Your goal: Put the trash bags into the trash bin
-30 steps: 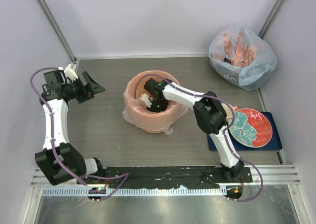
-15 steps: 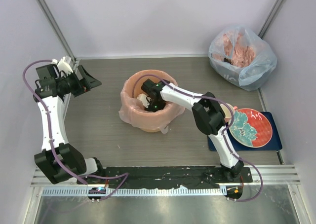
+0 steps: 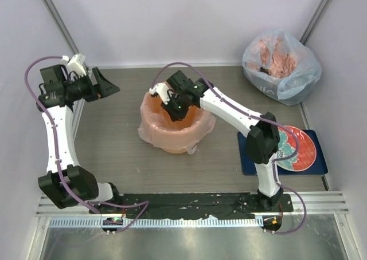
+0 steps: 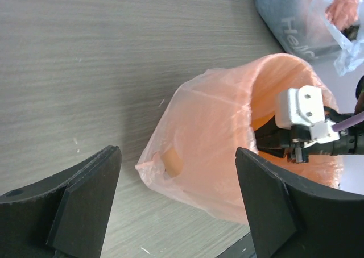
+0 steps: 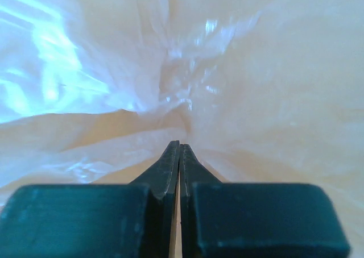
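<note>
The orange trash bin (image 3: 175, 149) stands mid-table. The pale-pink trash bag (image 3: 150, 128) lines it, draped over the rim and hanging down the outside; it also shows in the left wrist view (image 4: 210, 138). My right gripper (image 3: 172, 103) is shut and sits around the middle of the bin's mouth, pointing down into it. In the right wrist view its closed tips (image 5: 180, 147) point at crinkled bag plastic (image 5: 239, 70); no plastic shows between them. My left gripper (image 3: 106, 88) is open and empty, held high at the far left, apart from the bin (image 4: 177, 155).
A bluish-clear sack (image 3: 281, 65) stuffed with pink plastic sits at the back right, also seen in the left wrist view (image 4: 307, 19). A patterned plate (image 3: 293, 148) lies on a blue mat (image 3: 314, 167) at the right. Cell walls stand close on the left and right.
My right gripper has risen from deep inside the bin to its mouth, toward the far left. My left gripper has lifted and stayed at the far left.
</note>
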